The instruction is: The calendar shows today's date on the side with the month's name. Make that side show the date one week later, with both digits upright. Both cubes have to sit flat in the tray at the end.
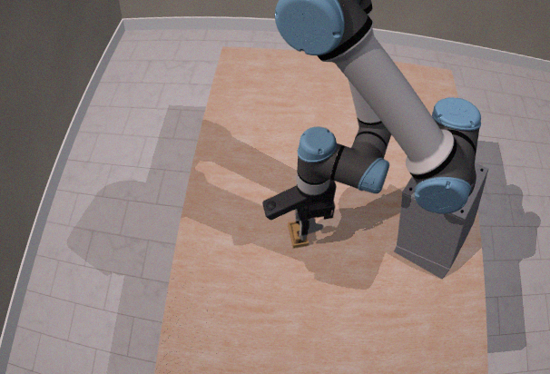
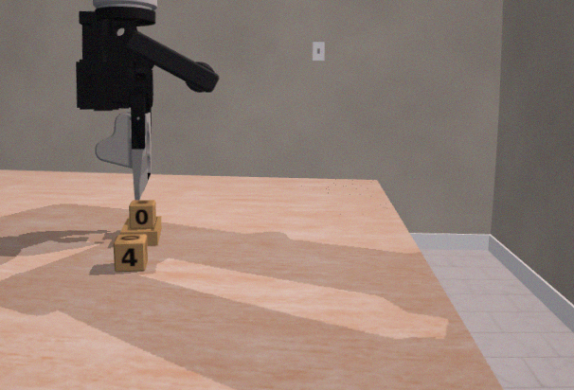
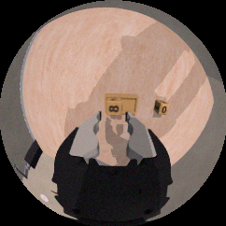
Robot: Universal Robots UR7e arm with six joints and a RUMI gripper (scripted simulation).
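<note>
The wooden tray [image 1: 300,245] [image 2: 152,237] [image 3: 122,95] lies on the table. One cube [image 2: 142,216] [image 3: 113,106] is in its left half in the wrist view, with an 8 on top, turned sideways; its side towards the exterior camera shows an upright 0. The tray's other half is empty. The second cube [image 2: 131,257] [image 3: 162,107] lies on the table beside the tray, 0 on top, 4 towards the exterior camera; it is hidden in the top view. My gripper [image 2: 137,198] [image 3: 113,112] is partly open and empty, its fingertips low above the tray cube. The month's name is not visible.
The wooden table top [image 1: 321,323] [image 2: 296,361] carries the arm's grey pedestal [image 1: 431,231], to the right of the tray in the top view. The second cube stands close to the tray's end. Arm shadows fall across the tray area.
</note>
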